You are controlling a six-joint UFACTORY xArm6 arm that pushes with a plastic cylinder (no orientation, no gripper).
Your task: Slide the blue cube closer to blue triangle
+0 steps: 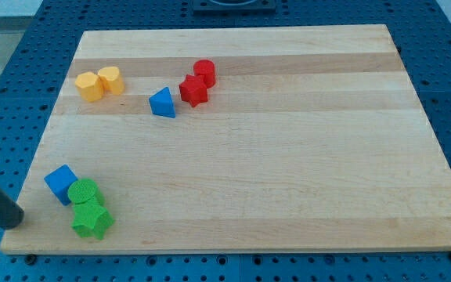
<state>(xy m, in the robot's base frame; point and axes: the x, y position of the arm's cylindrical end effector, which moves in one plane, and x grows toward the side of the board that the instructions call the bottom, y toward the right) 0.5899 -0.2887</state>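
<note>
- Jaws do not exist on this arm: it ends in a plain dark rod that holds nothing, and my tip (14,220) rests at the view's lower left, at the board's left edge, its end just over the wood.
- My tip sits to the view's left of the blue cube (60,184), near it but not touching; a strip of bare wood lies between them.
- That blue cube stands near the lower-left corner of the wooden board (288,172), touching the green cylinder (84,191) on its right.
- Just below the cylinder, and against it, lies a green star-shaped block (92,221).
- Well apart, toward the view's top, the blue triangle (162,103) stands alone.
- Just right of the triangle is a red star-shaped block (194,91), with a red cylinder (204,72) touching it above.
- Left of the triangle, two yellow blocks (99,82) sit side by side, pressed together; their exact shapes are hard to make out.
</note>
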